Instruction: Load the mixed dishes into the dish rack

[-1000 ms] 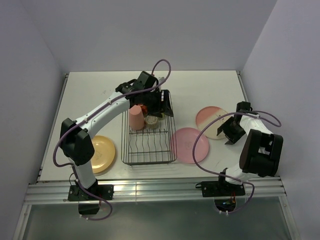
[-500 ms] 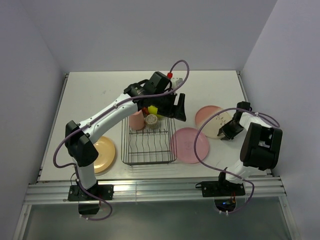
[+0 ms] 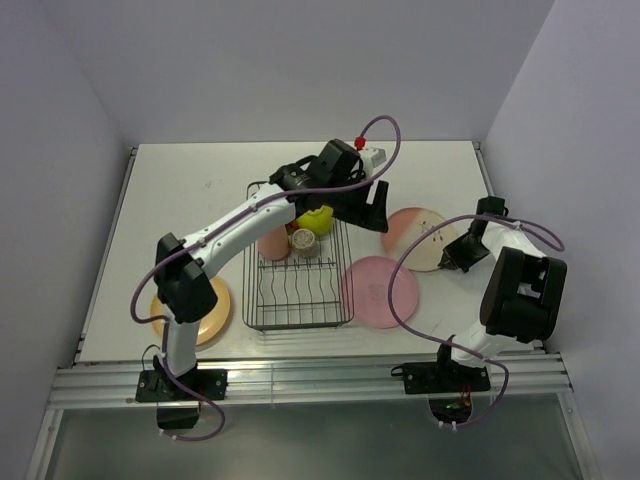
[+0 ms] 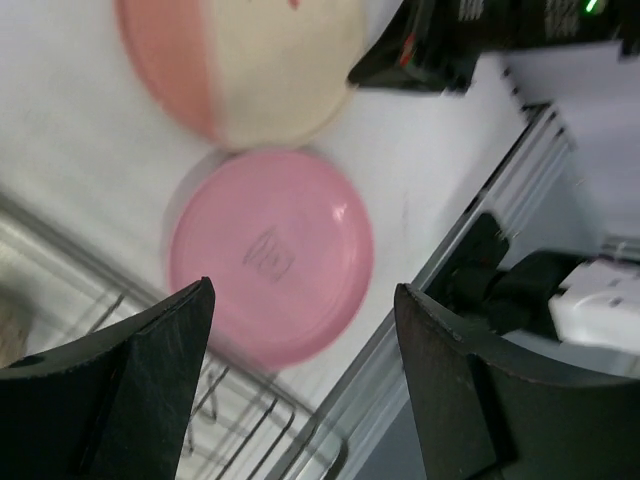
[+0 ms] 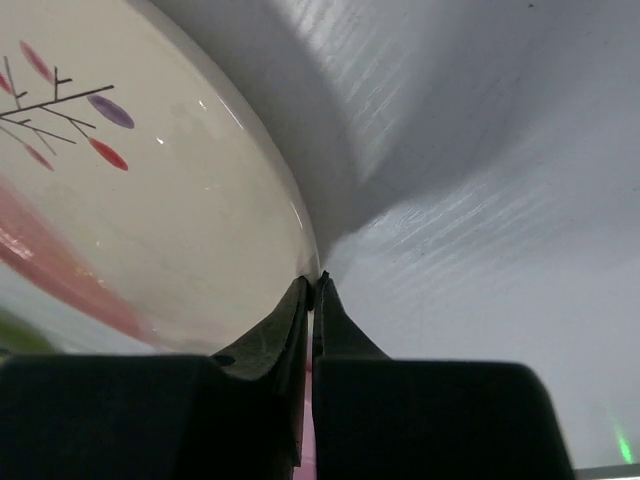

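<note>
Since a second ago the left gripper (image 3: 376, 208) has swung right, off the dish rack (image 3: 297, 325). It now hovers at the rack's upper right corner, fingers spread wide and holding nothing. A lime-green bowl (image 3: 316, 218), small tan bowl (image 3: 304, 241) and salmon-pink tumbler (image 3: 272, 243) sit in the rack's upper end. The right gripper (image 3: 462, 252) has shut, its fingertips meeting at the right rim of the pink-and-cream plate (image 3: 420, 238) (whether they pinch it, I cannot tell). The pink plate (image 3: 375, 290) lies right of the rack and the yellow-orange plate (image 3: 215, 318) lies lower left.
</note>
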